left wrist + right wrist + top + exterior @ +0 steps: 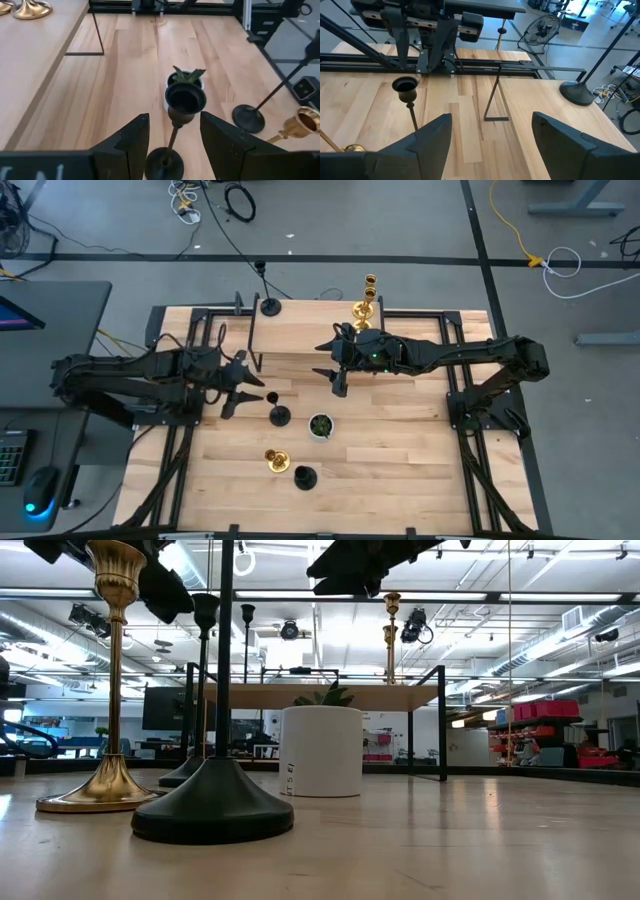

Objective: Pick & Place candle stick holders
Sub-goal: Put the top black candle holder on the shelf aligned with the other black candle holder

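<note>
Black candle holder standing upright mid-table, just ahead of the left gripper: jaws apart, still short of the stem, not pinching yet, probably lined up for a grab. Little plant pot just at its 3 o'clock. Gold holder and another black one down around 5 o'clock, waiting. Right gripper up at 1 o'clock, wide open, holding nothing, near the raised shelf where gold ones already sit.
</note>
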You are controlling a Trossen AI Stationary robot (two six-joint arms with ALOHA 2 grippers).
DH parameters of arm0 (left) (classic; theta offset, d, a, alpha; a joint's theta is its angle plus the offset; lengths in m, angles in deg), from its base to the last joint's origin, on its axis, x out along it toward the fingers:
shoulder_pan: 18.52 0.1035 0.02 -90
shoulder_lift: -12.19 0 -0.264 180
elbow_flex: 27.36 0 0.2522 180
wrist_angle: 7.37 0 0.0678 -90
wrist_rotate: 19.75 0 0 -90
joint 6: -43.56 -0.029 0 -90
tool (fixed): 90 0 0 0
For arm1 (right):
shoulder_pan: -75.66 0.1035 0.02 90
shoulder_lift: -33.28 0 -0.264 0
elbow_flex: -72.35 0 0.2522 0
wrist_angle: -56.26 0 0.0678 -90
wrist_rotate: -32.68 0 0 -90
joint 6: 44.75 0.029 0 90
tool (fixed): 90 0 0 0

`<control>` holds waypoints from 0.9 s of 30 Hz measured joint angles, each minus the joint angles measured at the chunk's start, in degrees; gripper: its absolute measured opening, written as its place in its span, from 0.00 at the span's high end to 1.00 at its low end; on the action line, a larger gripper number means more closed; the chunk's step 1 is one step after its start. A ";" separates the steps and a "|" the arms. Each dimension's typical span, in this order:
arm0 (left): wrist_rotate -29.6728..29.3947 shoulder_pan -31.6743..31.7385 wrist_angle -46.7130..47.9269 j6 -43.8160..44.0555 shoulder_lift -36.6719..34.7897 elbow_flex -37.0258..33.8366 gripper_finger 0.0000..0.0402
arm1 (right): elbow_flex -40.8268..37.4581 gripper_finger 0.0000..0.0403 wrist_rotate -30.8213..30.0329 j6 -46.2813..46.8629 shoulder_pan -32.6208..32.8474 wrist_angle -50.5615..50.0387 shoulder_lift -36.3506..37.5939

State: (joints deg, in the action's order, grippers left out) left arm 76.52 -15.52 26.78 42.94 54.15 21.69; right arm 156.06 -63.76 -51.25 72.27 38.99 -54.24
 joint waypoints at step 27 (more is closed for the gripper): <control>-2.33 -5.92 -34.86 4.53 0.04 -22.75 0.56 | 0.00 0.32 0.01 -0.02 0.08 0.42 0.00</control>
State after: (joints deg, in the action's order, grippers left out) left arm 74.19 -21.44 -8.08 47.48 54.19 -1.07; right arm 156.06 -63.75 -51.27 72.35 39.41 -54.24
